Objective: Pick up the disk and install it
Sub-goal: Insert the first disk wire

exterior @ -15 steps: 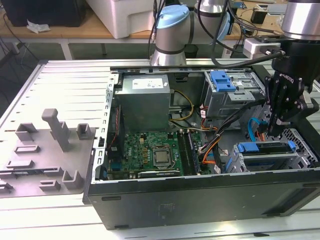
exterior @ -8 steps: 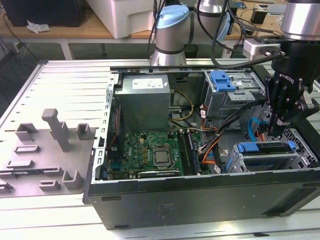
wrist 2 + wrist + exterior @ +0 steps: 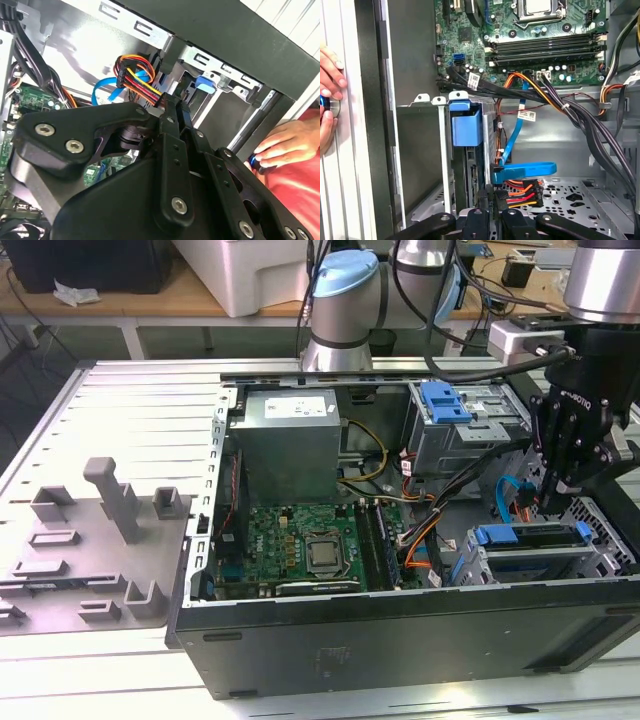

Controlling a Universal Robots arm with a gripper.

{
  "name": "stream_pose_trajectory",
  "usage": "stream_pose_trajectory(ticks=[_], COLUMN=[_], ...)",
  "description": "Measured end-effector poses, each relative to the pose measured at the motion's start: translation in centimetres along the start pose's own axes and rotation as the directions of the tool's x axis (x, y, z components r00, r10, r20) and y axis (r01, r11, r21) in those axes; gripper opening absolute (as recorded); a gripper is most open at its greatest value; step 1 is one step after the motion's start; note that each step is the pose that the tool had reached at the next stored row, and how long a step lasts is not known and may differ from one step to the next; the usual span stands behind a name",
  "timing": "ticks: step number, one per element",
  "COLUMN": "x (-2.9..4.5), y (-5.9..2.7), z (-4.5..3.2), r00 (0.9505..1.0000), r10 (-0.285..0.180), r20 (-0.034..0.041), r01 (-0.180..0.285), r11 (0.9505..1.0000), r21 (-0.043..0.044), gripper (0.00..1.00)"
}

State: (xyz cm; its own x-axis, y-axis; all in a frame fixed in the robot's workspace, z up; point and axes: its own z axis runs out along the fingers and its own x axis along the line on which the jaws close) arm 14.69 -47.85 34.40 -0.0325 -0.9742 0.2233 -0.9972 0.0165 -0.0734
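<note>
The disk (image 3: 530, 538) stands on edge in the near cage (image 3: 520, 568) on the exterior view's right. Its long axis runs left to right, blue caddy edge up. The pincer (image 3: 553, 502) hangs just above, fingers drawn together, gripping a black cable plug.

We see a white printed label (image 3: 291, 407) on the grey power supply (image 3: 290, 455) and small white tags (image 3: 526, 115) on the black cables (image 3: 580, 117), yet we cannot read a single word or number on them.

The black claw (image 3: 176, 103) hangs close to a coloured wire bundle (image 3: 134, 75), a person's hand (image 3: 284, 146) nearby.
</note>
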Motion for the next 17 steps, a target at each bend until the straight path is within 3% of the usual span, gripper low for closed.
stream_pose_trajectory(ticks=[5,10,17], x=[0.40,0.73,0.88], y=[0.14,0.31,0.33], z=[0.13,0.21,0.24], r00=[0.9999,0.9997,0.9996], r10=[-0.010,-0.006,-0.006], r20=[0.0049,0.0235,0.0270], r01=[0.010,0.006,0.005], r11=[0.9999,0.9998,0.9998], r21=[0.0070,0.0201,0.0213], gripper=[0.17,0.17,0.17])
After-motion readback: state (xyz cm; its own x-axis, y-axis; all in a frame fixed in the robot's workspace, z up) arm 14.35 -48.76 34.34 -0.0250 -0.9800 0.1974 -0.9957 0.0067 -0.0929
